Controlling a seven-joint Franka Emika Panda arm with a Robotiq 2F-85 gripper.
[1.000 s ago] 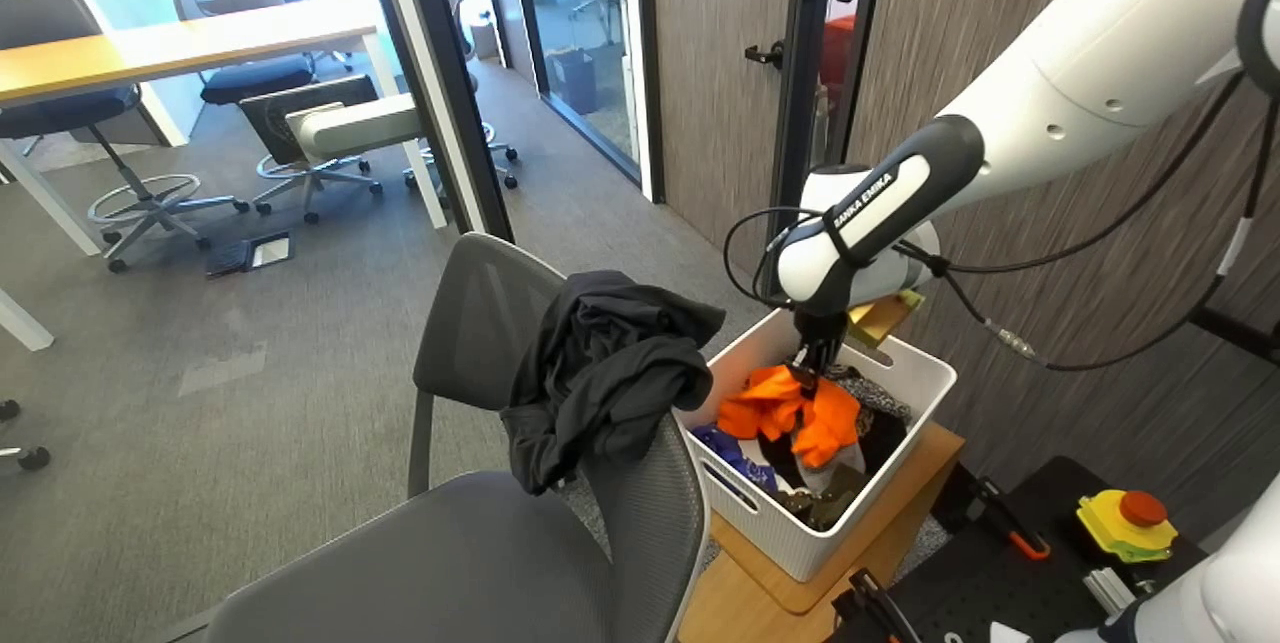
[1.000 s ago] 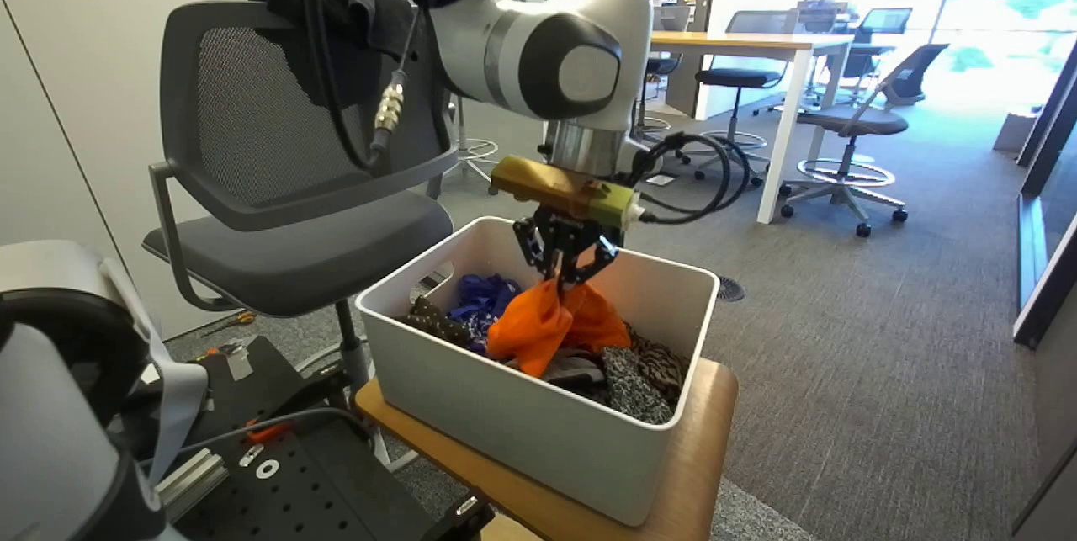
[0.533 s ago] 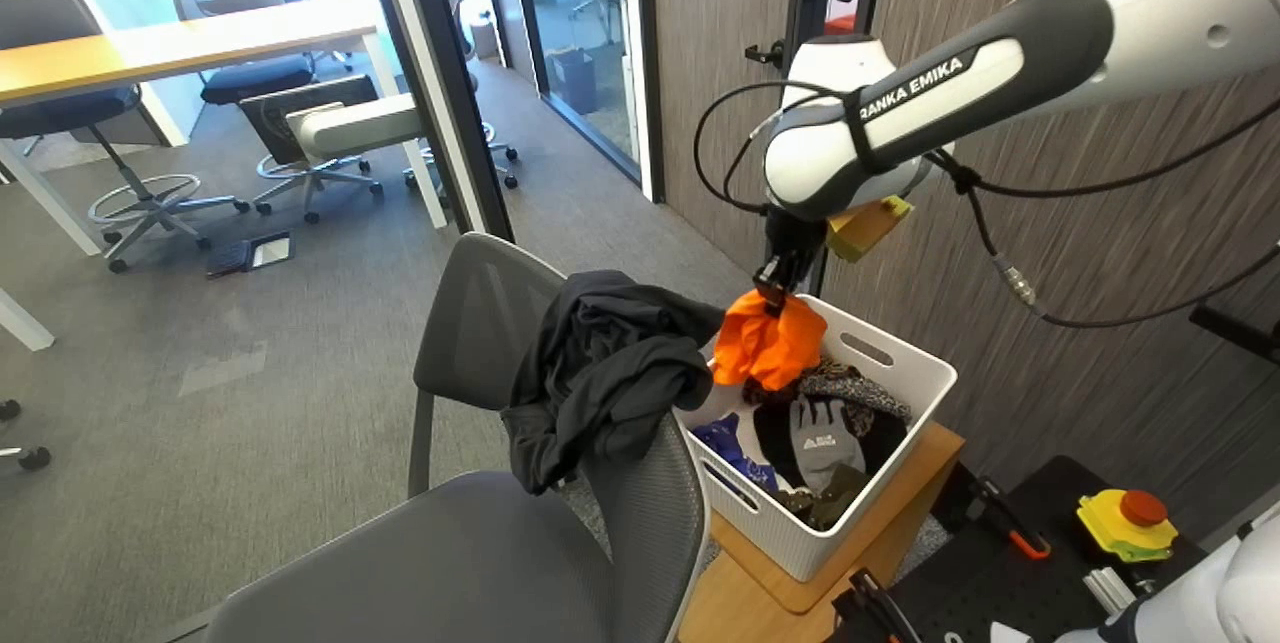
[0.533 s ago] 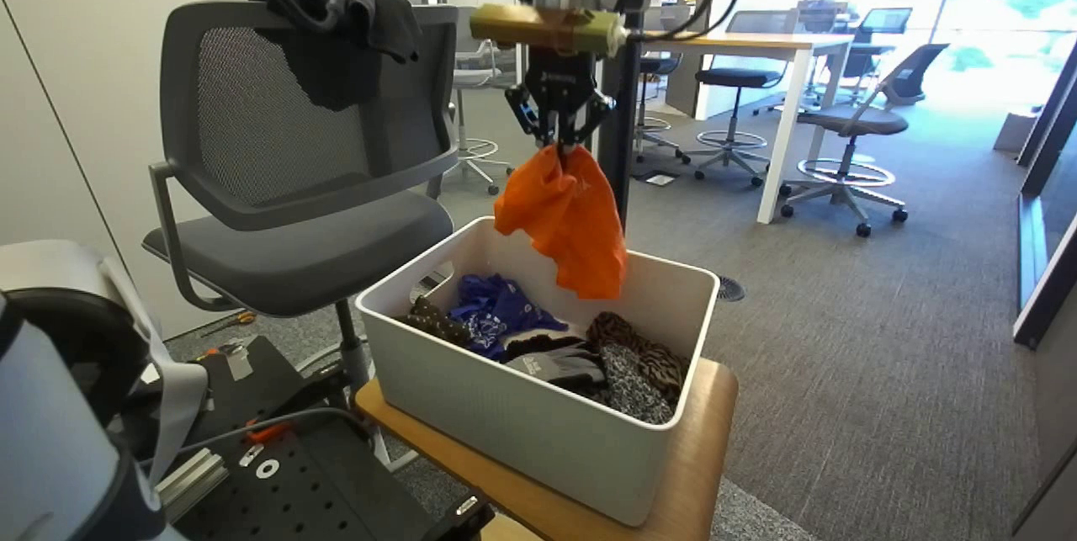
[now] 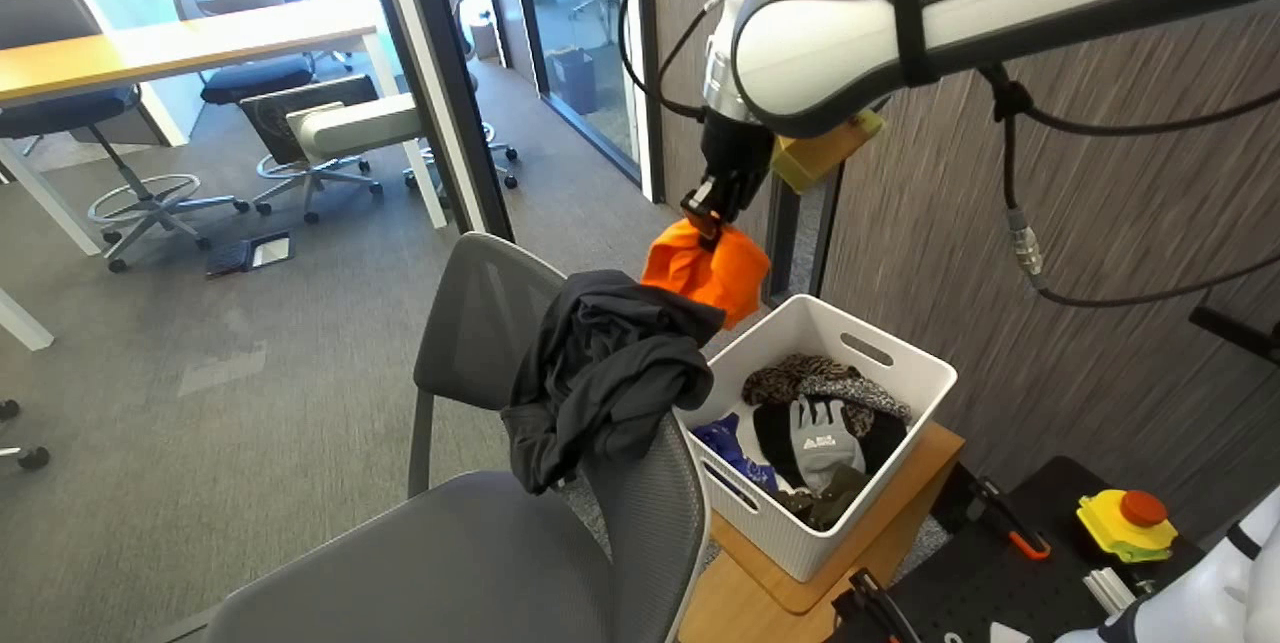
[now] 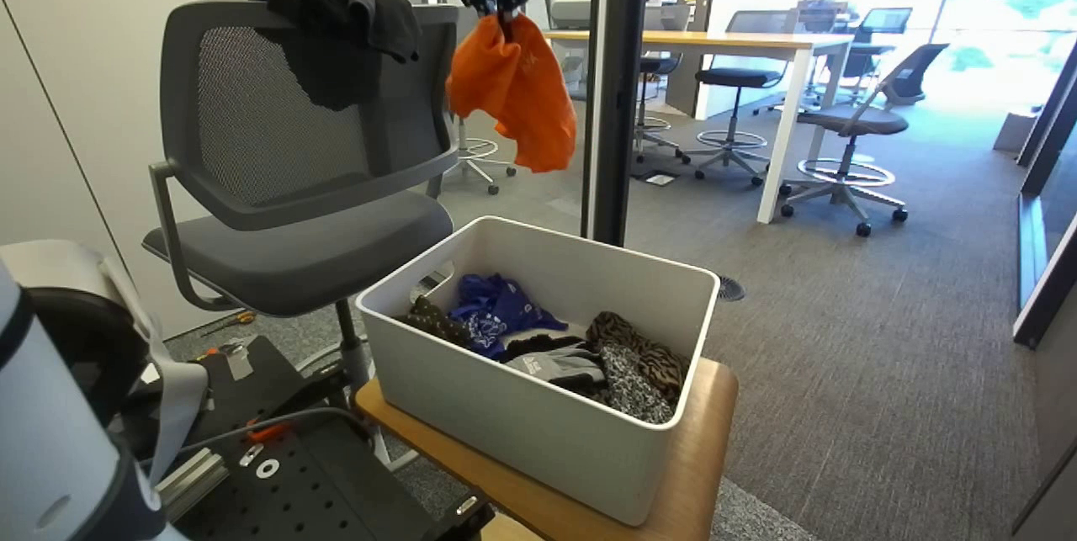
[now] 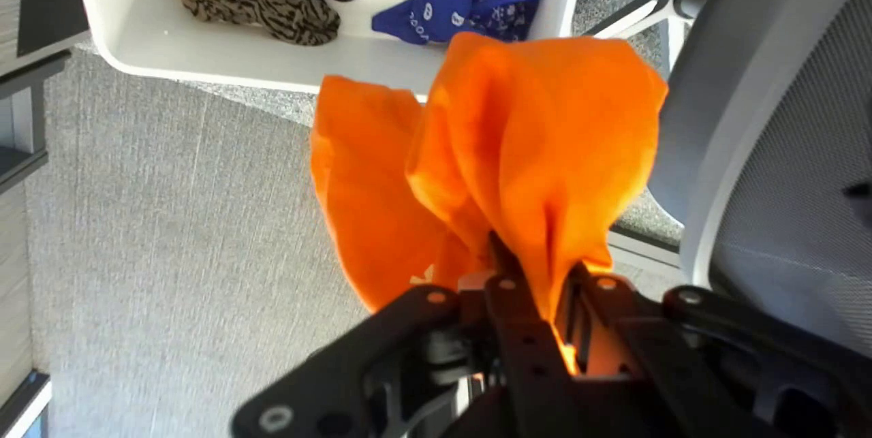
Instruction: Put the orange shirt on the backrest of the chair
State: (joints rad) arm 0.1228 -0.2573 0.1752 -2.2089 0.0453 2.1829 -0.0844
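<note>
The orange shirt [image 5: 722,273] hangs bunched from my gripper [image 5: 706,226], which is shut on it. In an exterior view the shirt [image 6: 520,99] hangs under the gripper [image 6: 502,11], in the air to the right of the chair's backrest [image 6: 231,124]. The grey mesh backrest [image 5: 480,323] also carries a black garment [image 5: 615,363] over its top edge. In the wrist view the fingers [image 7: 537,261] pinch a fold of the shirt [image 7: 545,124], and the backrest [image 7: 811,172] is at the right. The shirt overlaps the view of the floor and the bin's edge there.
A white bin [image 6: 538,415] holds other clothes: a blue bandana [image 6: 496,314], a grey glove [image 6: 559,364] and patterned cloths. It stands on a wooden stool [image 6: 715,406] beside the chair. A dark post [image 6: 612,95] stands behind. A black board with tools [image 5: 1050,503] lies near the robot base.
The gripper has lifted the orange shirt up out of the bin and moved it toward the chair's backrest. The bin, chair and black garment have not moved.
</note>
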